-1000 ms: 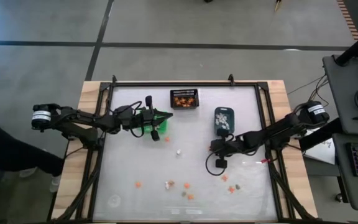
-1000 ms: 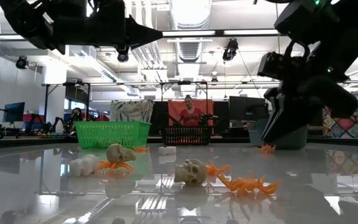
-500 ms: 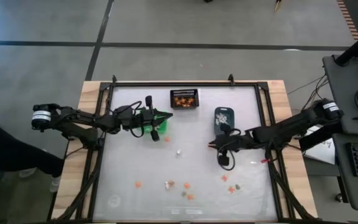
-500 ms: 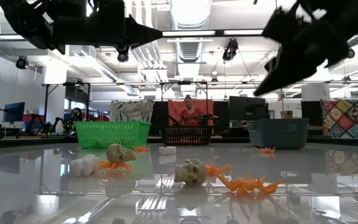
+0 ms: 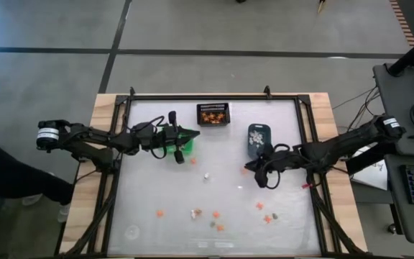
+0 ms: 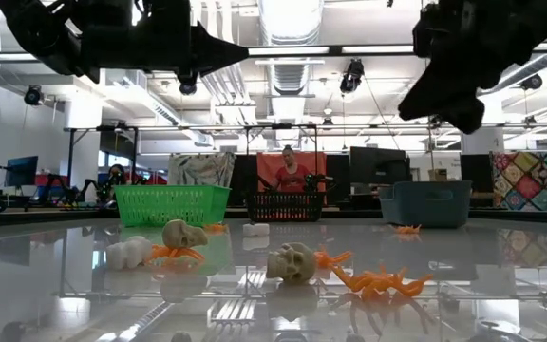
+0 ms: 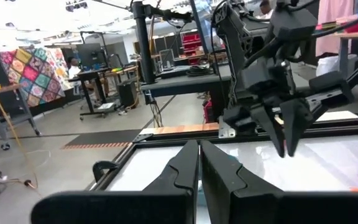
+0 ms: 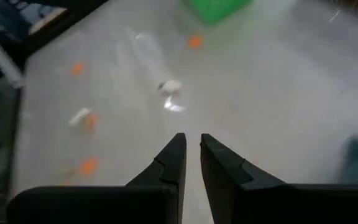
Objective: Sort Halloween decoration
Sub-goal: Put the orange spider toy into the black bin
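High view: trinkets [image 5: 214, 216] lie scattered on the glossy white table [image 5: 149, 230] from its front part to its middle, outside the green basket [image 5: 185, 144], black mesh bin [image 5: 213, 114] and blue-grey bin [image 5: 257, 137] where sorted ones belong.
Low view: skull [image 6: 291, 260], spiky orange pieces and a white lump look like hard moulded plastic.
Left wrist view: left gripper [image 7: 199, 163] is shut and empty, waiting over the basket.
Right wrist view: right gripper [image 8: 191, 155], raised beside the blue-grey bin, fingers slightly parted, nothing visible between them.
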Tool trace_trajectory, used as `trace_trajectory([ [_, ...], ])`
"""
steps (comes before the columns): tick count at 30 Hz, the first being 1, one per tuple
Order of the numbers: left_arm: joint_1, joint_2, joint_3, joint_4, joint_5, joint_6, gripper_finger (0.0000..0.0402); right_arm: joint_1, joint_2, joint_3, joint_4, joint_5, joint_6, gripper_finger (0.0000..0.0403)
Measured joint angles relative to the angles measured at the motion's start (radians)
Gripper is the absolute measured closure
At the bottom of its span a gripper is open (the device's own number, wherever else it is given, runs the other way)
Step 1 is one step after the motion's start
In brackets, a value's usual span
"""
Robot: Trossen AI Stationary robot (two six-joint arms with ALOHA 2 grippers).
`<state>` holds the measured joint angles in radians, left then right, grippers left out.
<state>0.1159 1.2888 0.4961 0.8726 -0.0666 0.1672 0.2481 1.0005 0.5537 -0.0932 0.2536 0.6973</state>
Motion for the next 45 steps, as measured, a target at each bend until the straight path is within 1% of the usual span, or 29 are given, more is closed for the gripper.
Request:
trace_trajectory([
  [2, -0.007, 0.0, 0.0, 0.001, 0.004, -0.009, 0.0402, 0.003, 0.017, 0.001, 0.002, -0.06, 0.052, 0.0365],
  [4, -0.013, 0.0, 0.0, 0.0, 0.032, -0.019, 0.0402, 0.019, 0.044, 0.0, -0.01, -0.099, 0.069, 0.0365],
  [6, -0.022, 0.002, 0.0, 0.0, 0.063, -0.038, 0.0402, 0.047, 0.071, 0.0, -0.023, -0.104, 0.085, 0.0365],
  [7, -0.026, 0.006, 0.0, 0.002, 0.073, -0.054, 0.0402, 0.058, 0.083, 0.0, -0.036, -0.105, 0.119, 0.0365],
  [11, -0.053, 0.029, 0.0, 0.001, 0.079, -0.095, 0.0402, 0.085, 0.144, 0.0, -0.083, -0.096, 0.331, 0.0365],
  [13, -0.065, 0.044, 0.0, 0.002, 0.079, -0.098, 0.0402, 0.096, 0.182, 0.012, -0.079, -0.085, 0.404, 0.0365],
  [18, -0.077, 0.073, 0.018, 0.014, 0.079, -0.099, 0.0402, 0.108, 0.318, 0.104, -0.113, -0.055, 0.531, 0.0365],
  [21, -0.083, 0.076, 0.034, 0.014, 0.082, -0.108, 0.0402, 0.11, 0.395, 0.185, -0.218, -0.055, 0.601, 0.0365],
  [24, -0.092, 0.073, 0.039, 0.005, 0.085, -0.11, 0.0402, 0.11, 0.453, 0.267, -0.375, -0.051, 0.664, 0.0365],
  [27, -0.098, 0.07, 0.039, 0.002, 0.085, -0.122, 0.0402, 0.11, 0.501, 0.344, -0.514, -0.017, 0.7, 0.0365],
  [29, -0.101, 0.07, 0.039, 0.0, 0.085, -0.132, 0.0402, 0.11, 0.527, 0.379, -0.567, 0.035, 0.702, 0.0365],
  [31, -0.103, 0.069, 0.039, -0.002, 0.085, -0.139, 0.0402, 0.11, 0.55, 0.396, -0.568, 0.083, 0.696, 0.0365],
  [35, -0.103, 0.055, 0.039, -0.026, 0.085, -0.168, 0.0402, 0.11, 0.599, 0.414, -0.555, 0.135, 0.725, 0.0364],
  [39, -0.102, 0.021, 0.038, -0.091, 0.085, -0.168, 0.0402, 0.11, 0.648, 0.446, -0.552, 0.176, 0.744, 0.0344],
  [42, -0.102, -0.015, 0.038, -0.124, 0.085, -0.152, 0.0402, 0.107, 0.674, 0.476, -0.551, 0.216, 0.761, 0.0312],
  [45, -0.102, -0.057, 0.038, -0.171, 0.086, -0.131, 0.0402, 0.105, 0.704, 0.502, -0.564, 0.221, 0.79, 0.0273],
])
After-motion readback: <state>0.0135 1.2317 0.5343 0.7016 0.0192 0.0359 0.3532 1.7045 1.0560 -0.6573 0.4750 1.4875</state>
